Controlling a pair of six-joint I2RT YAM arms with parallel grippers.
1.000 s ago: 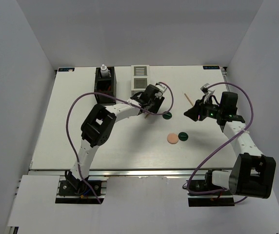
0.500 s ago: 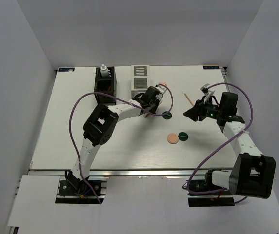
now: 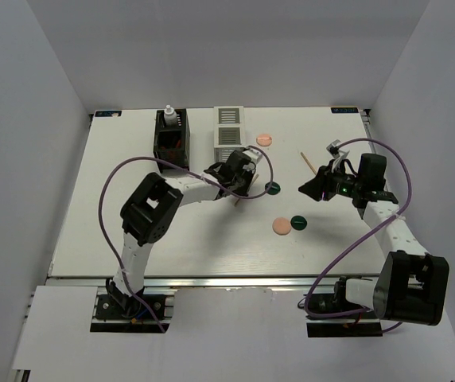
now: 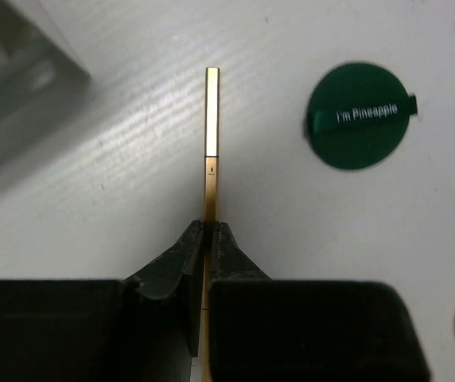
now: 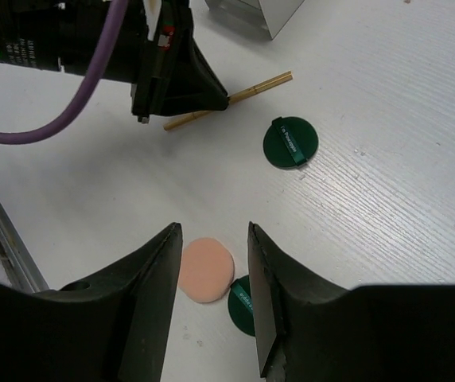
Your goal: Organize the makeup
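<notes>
Firstly, black slatted box (image 3: 170, 139): left of the white slatted box (image 3: 228, 131); a small white bottle (image 3: 169, 114) stands at its far end, and something dark red inside is too small to tell
white slatted box: contents cannot be told
left fingers (image 4: 176, 255): pinched shut on a thin gold-brown stick (image 4: 211, 119), just in front of the white slatted box
right fingers (image 5: 152, 270): spread apart, holding nothing, well right of the white slatted box
lettered green disc (image 4: 359, 115): flat on the surface (image 3: 132, 231), front-right of the white slatted box
second green disc (image 3: 297, 222): just beside a peach disc (image 3: 281, 226), nearer still
far peach disc (image 3: 265, 140): just right of the white slatted box
loose stick (image 3: 308, 161): further right
</notes>
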